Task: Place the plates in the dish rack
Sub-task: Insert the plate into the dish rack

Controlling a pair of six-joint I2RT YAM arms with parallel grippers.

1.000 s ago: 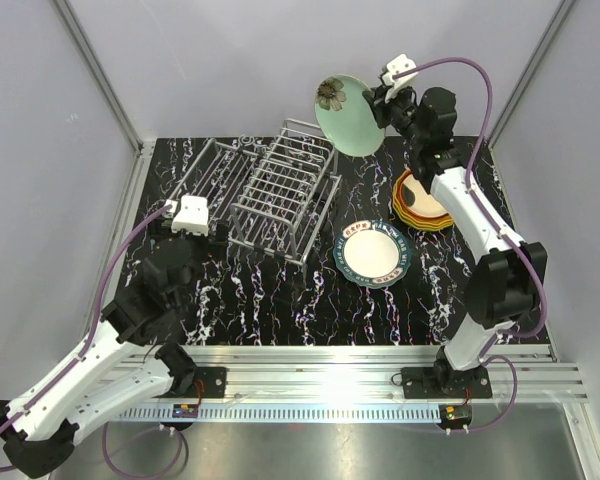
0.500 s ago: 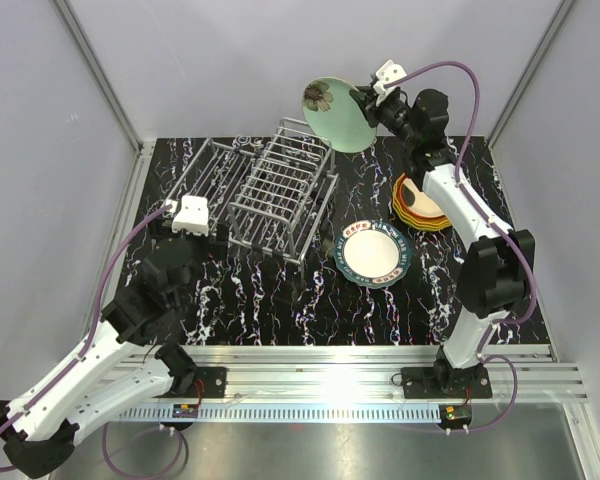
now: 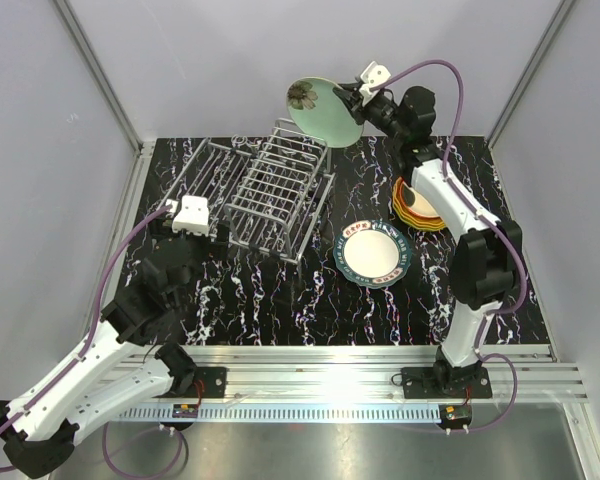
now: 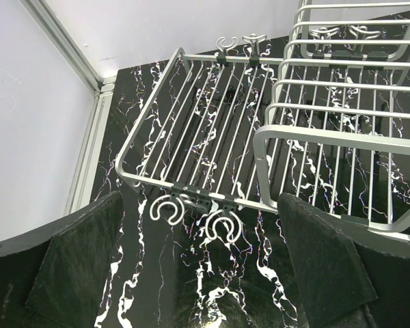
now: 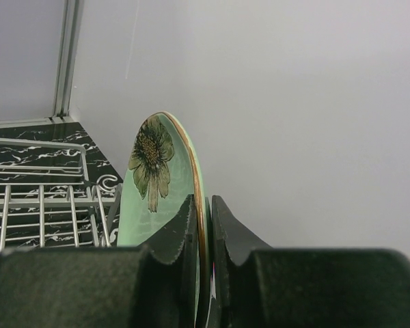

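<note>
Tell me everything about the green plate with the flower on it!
The mint green plate is round and glossy, like glazed ceramic, with a thin brownish rim and a dark flower painted near one edge. It stands on edge in the air, tilted, up by the far end of the dish rack, pushing against it. Only the right tool holds it, pinching its rim between both fingers.

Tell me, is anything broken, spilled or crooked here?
Nothing looks broken or spilled. The dish rack sits a bit slanted on the table. The mint green plate is up in the air on its edge, but only because the right gripper pinches its rim near the rack.
</note>
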